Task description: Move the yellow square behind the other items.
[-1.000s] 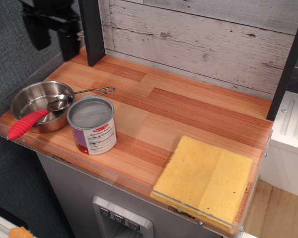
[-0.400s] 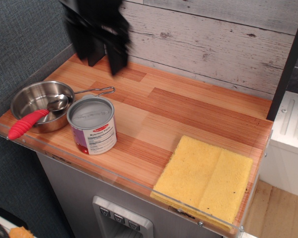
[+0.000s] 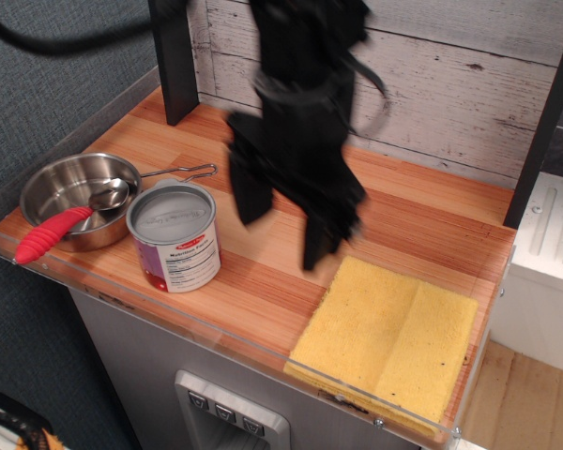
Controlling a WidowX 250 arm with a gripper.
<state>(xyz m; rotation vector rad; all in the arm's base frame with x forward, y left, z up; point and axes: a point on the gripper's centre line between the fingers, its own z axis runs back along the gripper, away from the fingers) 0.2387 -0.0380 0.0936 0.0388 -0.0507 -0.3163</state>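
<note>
Whitewashed plank wall at the back, striped wooden counter (image 3: 394,202) in front of it, with a clear plastic lip along the near edge. Only the one view here. Over the middle hangs the black claw (image 3: 283,234), blurred, its two fingers spread apart with nothing between them, tips well above the wood. Front right, the flat pale-yellow square sponge sheet (image 3: 389,337) lies at the counter's near edge, a fold line running down it, well below the right-hand fingertip and apart from it. Over on the left, the tin can with silver top and purple-white label (image 3: 174,236) stands upright, just beside the small shiny steel saucepan (image 3: 75,197). A red-handled metal spoon (image 3: 54,232) rests in that pan, handle over the rim.
</note>
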